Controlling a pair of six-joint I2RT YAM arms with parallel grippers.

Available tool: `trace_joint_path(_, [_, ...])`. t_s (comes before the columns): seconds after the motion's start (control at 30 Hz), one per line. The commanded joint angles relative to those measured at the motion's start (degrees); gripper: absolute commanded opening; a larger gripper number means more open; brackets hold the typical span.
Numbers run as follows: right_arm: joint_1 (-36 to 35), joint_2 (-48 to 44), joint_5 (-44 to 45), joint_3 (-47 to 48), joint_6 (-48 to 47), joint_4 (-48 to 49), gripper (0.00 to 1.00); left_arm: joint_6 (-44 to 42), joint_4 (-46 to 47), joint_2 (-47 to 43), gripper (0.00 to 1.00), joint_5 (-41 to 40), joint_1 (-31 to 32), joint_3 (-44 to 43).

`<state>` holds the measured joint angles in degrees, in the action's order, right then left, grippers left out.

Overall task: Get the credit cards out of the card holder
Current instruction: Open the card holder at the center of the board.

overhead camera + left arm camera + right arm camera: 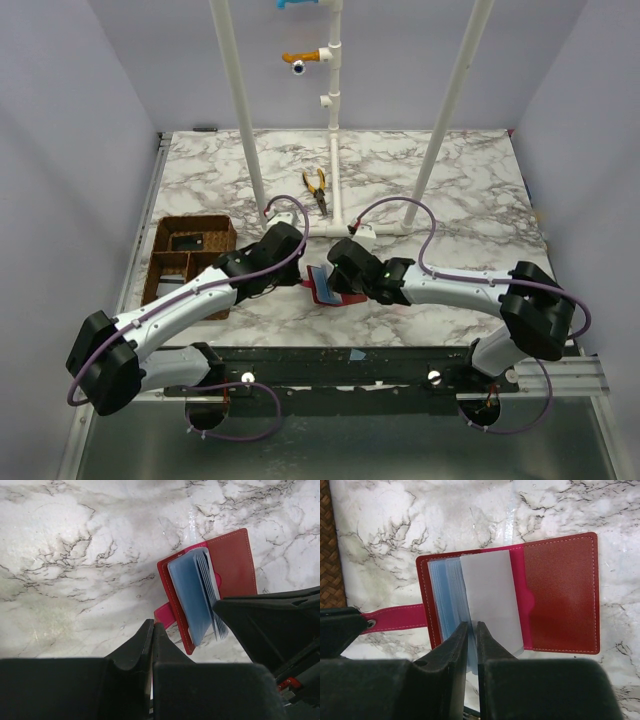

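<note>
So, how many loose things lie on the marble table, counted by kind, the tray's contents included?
Red folding leather card holder: 1
Brown woven compartment tray: 1
Pliers with yellow handles: 1
Dark flat item in the tray, kind unclear: 1
Greyish flat item in the tray, kind unclear: 1
Total: 5

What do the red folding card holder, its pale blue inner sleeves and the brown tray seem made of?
Red folding card holder: probably leather or imitation, fine grain, stitched edges.
Pale blue inner sleeves: likely thin plastic, smooth, slightly translucent.
Brown tray: woven fibre, wicker-like; weave visible.
</note>
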<state>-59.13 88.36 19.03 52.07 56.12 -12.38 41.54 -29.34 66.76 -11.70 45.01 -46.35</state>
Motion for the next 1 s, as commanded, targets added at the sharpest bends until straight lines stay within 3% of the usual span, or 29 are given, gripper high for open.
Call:
trace_joint_path(0.0, [0.2,-1.5,2.7,-1.1,0.5,-2.8,0.14,-1.1,-0.4,0.6,0.0,1.5,-1.4,0.7])
trace_joint_path(0.3, [0.3,-1.4,3.0,-0.2,-0.2,-3.7,0.14,-2.4,0.3,3.1,0.0,2.6,-3.8,1.4])
trace_joint_path(0.5, [0.3,-1.7,2.8,0.1,-0.5,-3.8,0.33,-3.1,0.6,3.9,0.0,3.2,-4.6,1.7])
trace_joint_path(0.63, [0.3,-1.3,2.8,0.5,-0.8,-3.9,0.37,-3.2,1.1,4.4,0.0,3.8,-4.9,1.9])
trace_joint_path(0.97, [0.5,-0.5,2.3,0.3,-0.7,-3.5,0.6,-3.4,1.8,4.6,0.0,4.1,-5.2,2.8])
